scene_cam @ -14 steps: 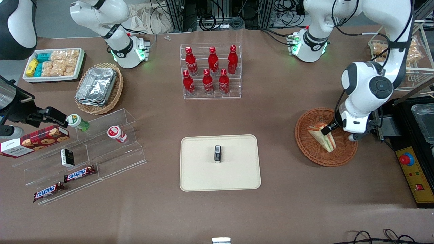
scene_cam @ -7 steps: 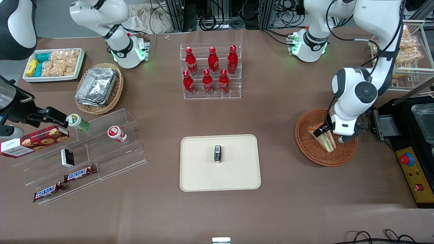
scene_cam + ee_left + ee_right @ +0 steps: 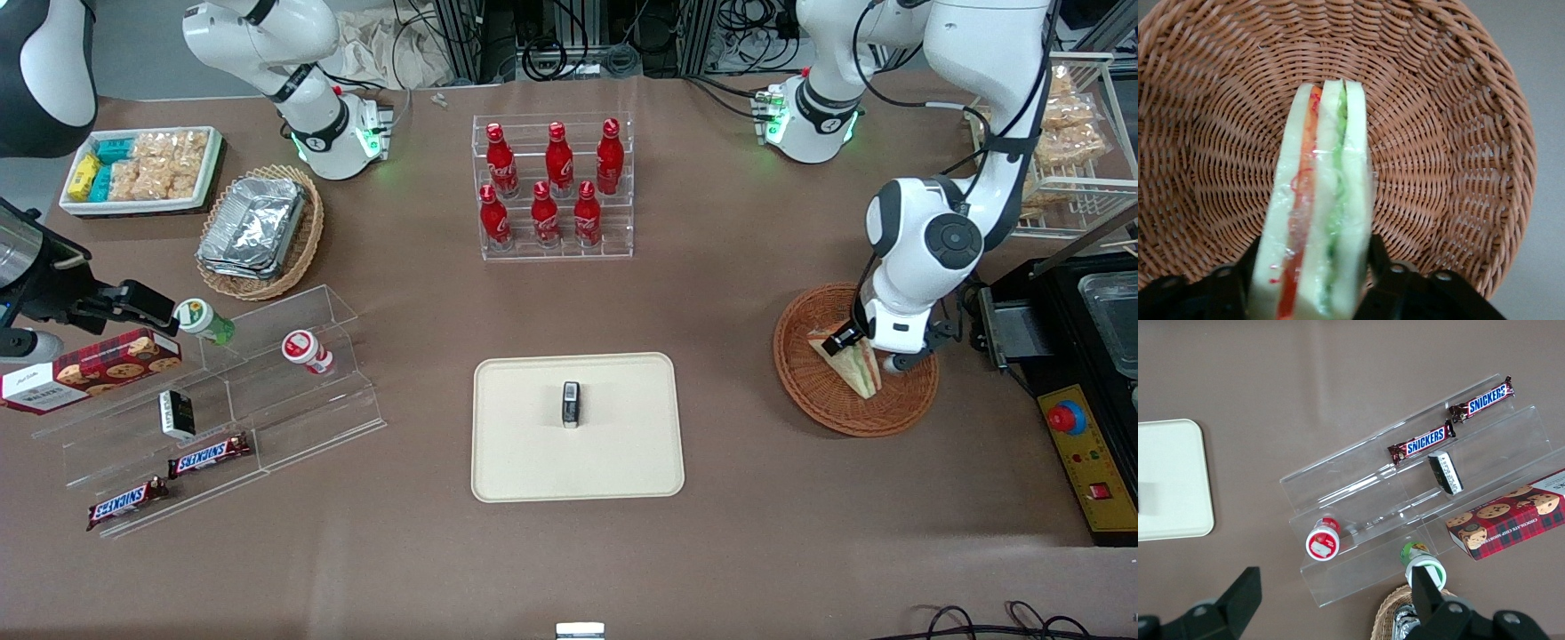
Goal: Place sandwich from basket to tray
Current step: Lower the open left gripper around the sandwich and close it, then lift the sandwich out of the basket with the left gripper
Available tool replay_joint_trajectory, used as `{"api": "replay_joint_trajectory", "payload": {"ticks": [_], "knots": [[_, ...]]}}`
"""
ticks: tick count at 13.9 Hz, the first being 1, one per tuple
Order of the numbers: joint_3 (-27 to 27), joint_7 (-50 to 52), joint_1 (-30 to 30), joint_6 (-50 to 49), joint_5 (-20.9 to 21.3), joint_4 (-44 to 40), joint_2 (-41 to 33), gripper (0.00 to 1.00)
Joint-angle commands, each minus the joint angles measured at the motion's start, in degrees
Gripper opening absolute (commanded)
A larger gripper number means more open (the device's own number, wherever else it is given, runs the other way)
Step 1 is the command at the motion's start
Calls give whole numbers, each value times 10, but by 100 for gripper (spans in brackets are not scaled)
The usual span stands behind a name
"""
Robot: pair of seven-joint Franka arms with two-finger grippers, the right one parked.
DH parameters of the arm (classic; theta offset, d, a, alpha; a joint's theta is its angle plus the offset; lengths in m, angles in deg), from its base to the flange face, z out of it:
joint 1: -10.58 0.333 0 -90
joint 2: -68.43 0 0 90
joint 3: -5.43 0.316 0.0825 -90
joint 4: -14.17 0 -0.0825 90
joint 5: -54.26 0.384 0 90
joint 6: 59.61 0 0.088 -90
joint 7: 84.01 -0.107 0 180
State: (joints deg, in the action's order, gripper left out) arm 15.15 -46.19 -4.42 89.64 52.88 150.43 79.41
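The sandwich (image 3: 855, 366), a clear-wrapped wedge with green and orange-red filling, stands on edge in the round reddish-brown basket (image 3: 818, 391) at the working arm's end of the table. My left gripper (image 3: 864, 354) is down in the basket, its black fingers against both bread faces of the sandwich (image 3: 1318, 220). The left wrist view shows the gripper (image 3: 1313, 273) closed round the wedge, with the basket's weave (image 3: 1451, 167) all round it. The beige tray (image 3: 622, 462) lies flat at the table's middle, nearer the front camera than the bottle rack.
A small dark object (image 3: 571, 404) stands on the tray. A clear rack of red bottles (image 3: 553, 187) is farther from the camera. A black machine (image 3: 1080, 356) stands beside the basket. Acrylic shelves with snacks (image 3: 213, 400) lie toward the parked arm's end.
The left arm has lowered onto the sandwich. Its fingers now bracket the wedge, which stands as it did before.
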Motion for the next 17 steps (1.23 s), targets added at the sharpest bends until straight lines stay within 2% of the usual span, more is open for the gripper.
{"api": "replay_joint_trajectory", "payload": {"ticks": [1, 7, 9, 11, 13, 14, 15, 17], "knots": [[3, 14, -6, 17, -1, 10, -14, 1], [9, -76, 1, 5, 0, -6, -37, 2], [10, -96, 1, -59, 0, -41, -54, 2], [9, -103, 1, -212, 1, -144, -55, 5], [9, -153, 0, -387, 1, -279, -41, 5], [9, -176, 1, -444, 1, -338, -32, 6], [7, -196, 0, -492, 4, -389, -23, 14], [-8, -232, -18, -564, 0, -480, 4, 15]]}}
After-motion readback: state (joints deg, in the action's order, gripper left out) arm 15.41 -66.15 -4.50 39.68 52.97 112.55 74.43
